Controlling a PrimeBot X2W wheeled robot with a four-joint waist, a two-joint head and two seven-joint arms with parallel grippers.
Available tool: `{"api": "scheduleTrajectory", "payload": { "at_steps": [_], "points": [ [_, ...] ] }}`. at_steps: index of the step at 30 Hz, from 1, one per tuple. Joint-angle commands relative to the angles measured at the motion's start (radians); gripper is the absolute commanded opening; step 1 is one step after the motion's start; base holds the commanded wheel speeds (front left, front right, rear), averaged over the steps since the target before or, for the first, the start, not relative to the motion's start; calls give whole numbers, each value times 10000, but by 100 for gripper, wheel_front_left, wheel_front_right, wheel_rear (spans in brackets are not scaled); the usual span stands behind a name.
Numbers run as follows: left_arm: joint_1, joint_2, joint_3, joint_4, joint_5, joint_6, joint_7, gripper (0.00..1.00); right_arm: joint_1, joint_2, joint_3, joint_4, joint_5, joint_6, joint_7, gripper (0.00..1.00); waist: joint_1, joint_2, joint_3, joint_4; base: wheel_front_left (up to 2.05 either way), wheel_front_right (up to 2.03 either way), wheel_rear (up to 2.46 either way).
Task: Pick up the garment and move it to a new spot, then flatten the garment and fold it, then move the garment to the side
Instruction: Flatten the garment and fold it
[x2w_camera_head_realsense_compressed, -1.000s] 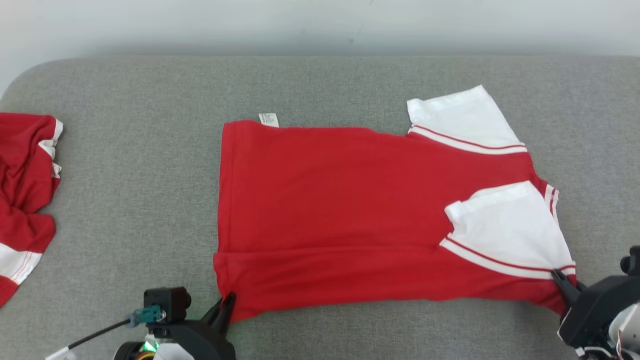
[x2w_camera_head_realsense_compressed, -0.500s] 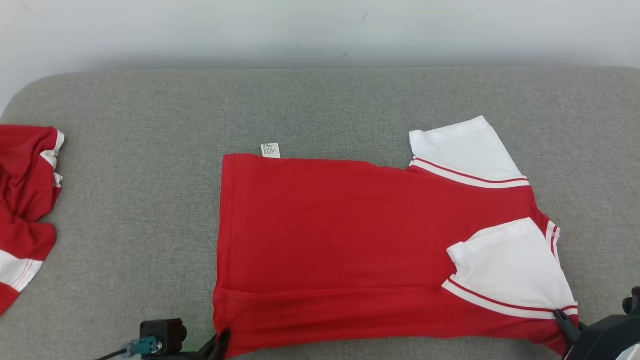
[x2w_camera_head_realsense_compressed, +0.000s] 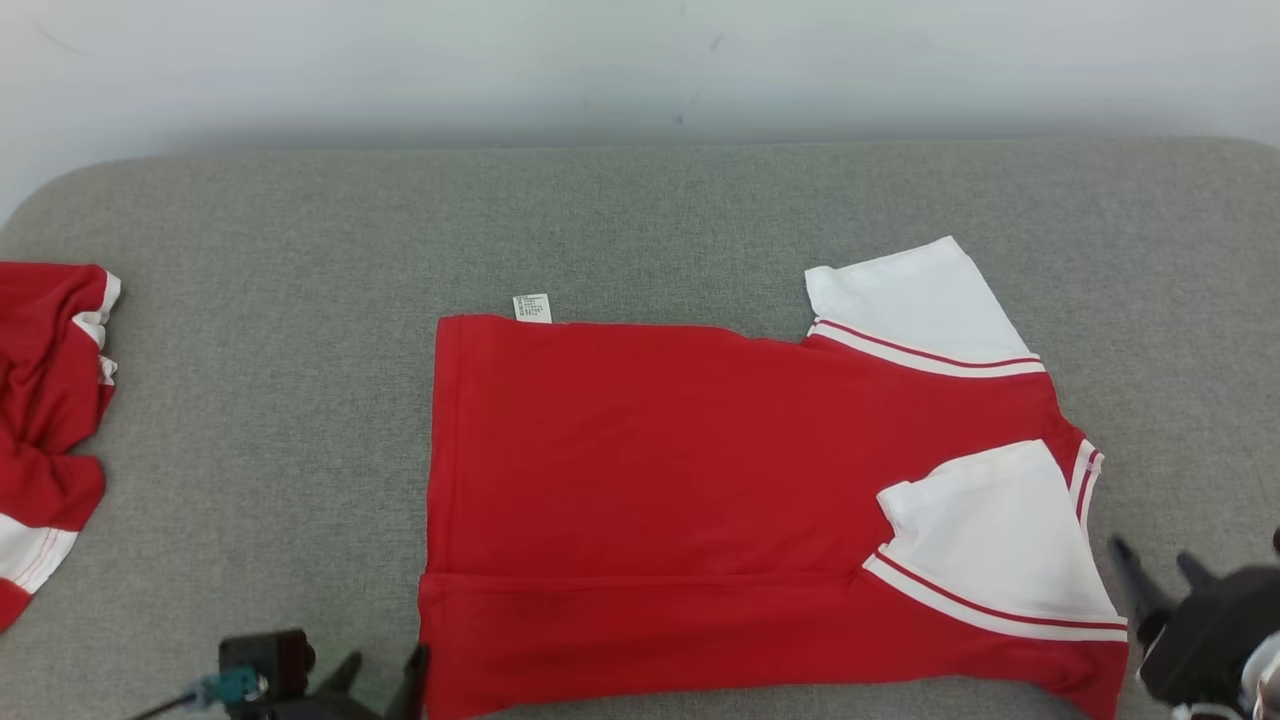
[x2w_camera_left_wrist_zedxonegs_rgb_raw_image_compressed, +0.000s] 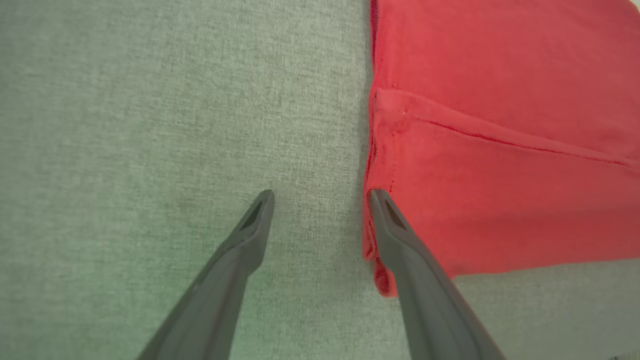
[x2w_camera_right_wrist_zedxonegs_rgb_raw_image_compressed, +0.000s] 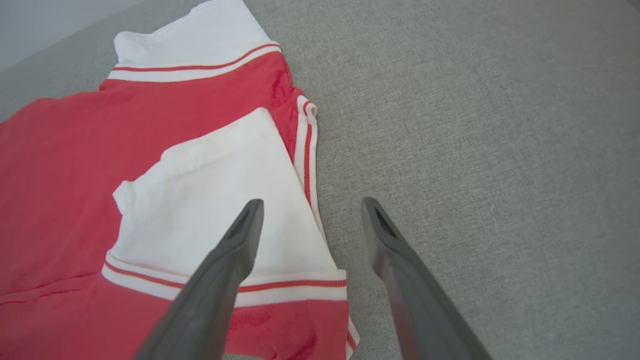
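On the gray desk (x2w_camera_head_realsense_compressed: 640, 210), the red garment (x2w_camera_head_realsense_compressed: 650, 480) lies spread flat, both end effectors apart and holding nothing.
The garment sits in the middle of the desk, its near strip and one white sleeve (x2w_camera_head_realsense_compressed: 990, 540) folded over the body and a white tag (x2w_camera_head_realsense_compressed: 532, 307) at its far edge. The left end effector (x2w_camera_left_wrist_zedxonegs_rgb_raw_image_compressed: 322, 197) is at the near left corner, the right end effector (x2w_camera_right_wrist_zedxonegs_rgb_raw_image_compressed: 312, 205) at the near right corner. Another red garment (x2w_camera_head_realsense_compressed: 45, 440) lies crumpled well apart at the left edge.
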Motion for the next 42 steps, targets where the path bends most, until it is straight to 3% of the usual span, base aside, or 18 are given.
{"api": "scheduleTrajectory", "payload": {
  "at_steps": [1,8,18,22,30,42],
  "points": [
    [-210,83,86,-110,-9,34,-3,100,-280,-212,50,-94,-26,-28,99,100,1,-1,51,-26,0,0,0],
    [-1902,170,384,-335,69,-5,370,100,-2608,-845,389,463,242,-26,817,100,1,-1,792,-65,0,0,0],
    [-5639,-251,255,789,122,-476,1512,100,-6478,-1467,1596,2199,239,-26,1461,100,1,-1,2386,-38,0,0,0],
    [-6844,-189,63,1380,290,-443,2171,100,-7538,-1779,2212,2763,34,-26,1537,100,1,-1,2939,-72,0,0,0],
    [-8132,-146,-300,2076,701,-594,2778,100,-8823,-2060,3008,3643,83,-26,1276,100,1,-1,3535,-51,0,0,0],
    [-8290,-135,-1102,2516,579,-926,4372,100,-9309,-2419,3648,4300,123,-26,1162,100,1,-1,3607,49,0,0,0]
  ]
}}
